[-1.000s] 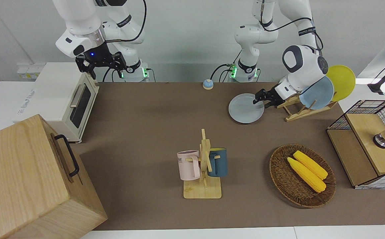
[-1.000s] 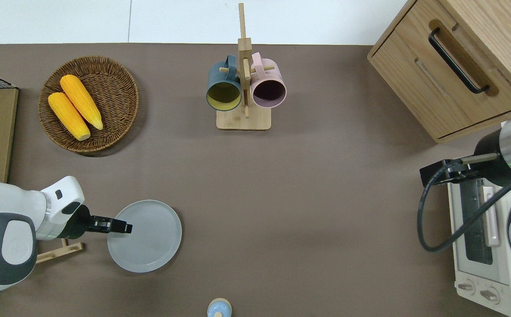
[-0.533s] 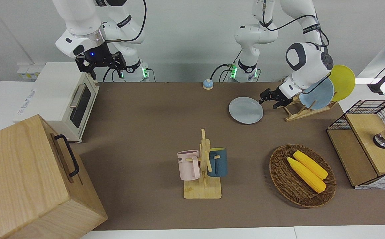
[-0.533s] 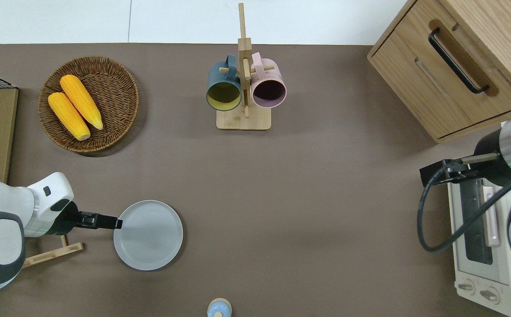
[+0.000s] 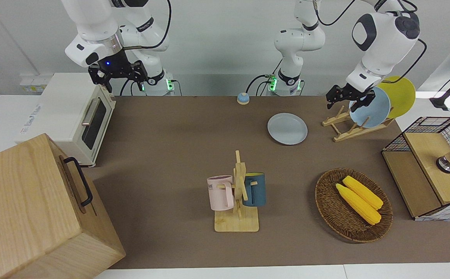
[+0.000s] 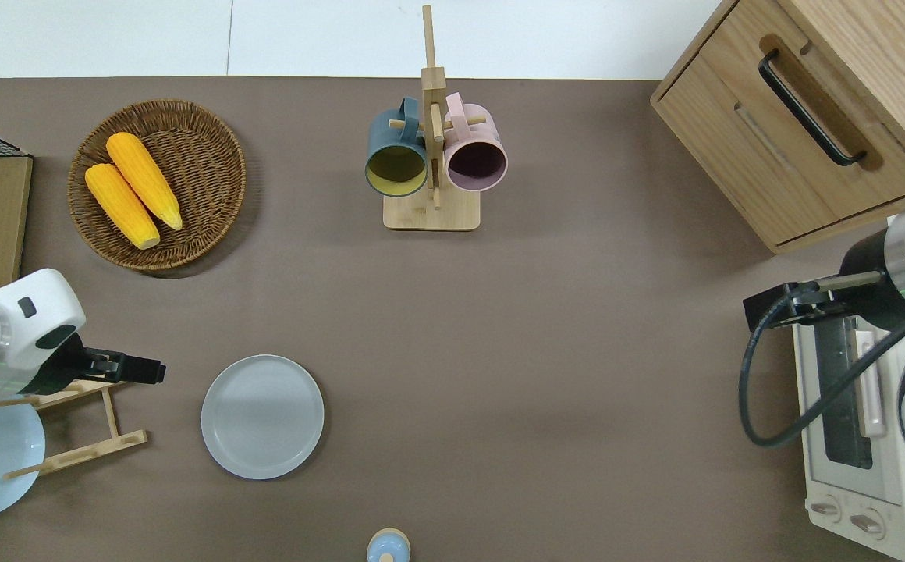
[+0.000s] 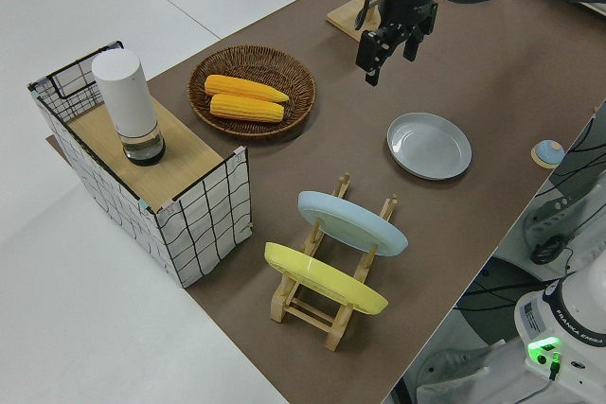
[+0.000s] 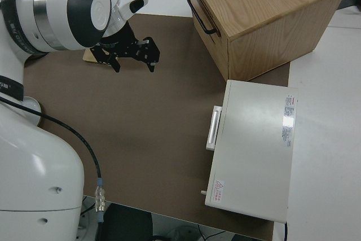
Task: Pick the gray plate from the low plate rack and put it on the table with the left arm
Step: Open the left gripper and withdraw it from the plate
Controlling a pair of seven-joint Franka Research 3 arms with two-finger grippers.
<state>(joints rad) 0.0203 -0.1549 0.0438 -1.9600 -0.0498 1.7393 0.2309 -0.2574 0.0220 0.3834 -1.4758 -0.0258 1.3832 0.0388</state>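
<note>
From where I stand, the job looks all but finished. The round light-gray plate (image 6: 262, 416) lies flat on the dull brown tabletop (image 6: 546, 351), just beside the low light-wood plate rack (image 6: 74, 425) and a little toward the right arm's end from it, with nothing touching it. The left arm's black two-finger gripper (image 6: 143, 369) hangs up in the air over the rack's end, clear of the plate; its fingers (image 7: 376, 53) look spread and hold nothing. To my eye all that remains is for that arm to pull away to rest.

The rack holds a light-blue plate (image 7: 350, 222) and a yellow plate (image 7: 324, 278), both leaning on the pegs. Farther from the robots sits a round wicker basket (image 6: 210, 226) with two yellow corn cobs (image 6: 133, 190), then an upright wooden mug stand (image 6: 432, 168) carrying a dark-blue mug (image 6: 395, 156) and a pink mug (image 6: 474, 158). At the right arm's end stand a light-wood cabinet with a black handle (image 6: 803, 117) and a cream toaster oven (image 6: 858, 437). The right gripper (image 8: 133, 53) is parked, spread and empty.

As for writing: "FRANKA" shows on the arm in the left side view. The pink mug's lettering and the oven's side label are too small to read.
</note>
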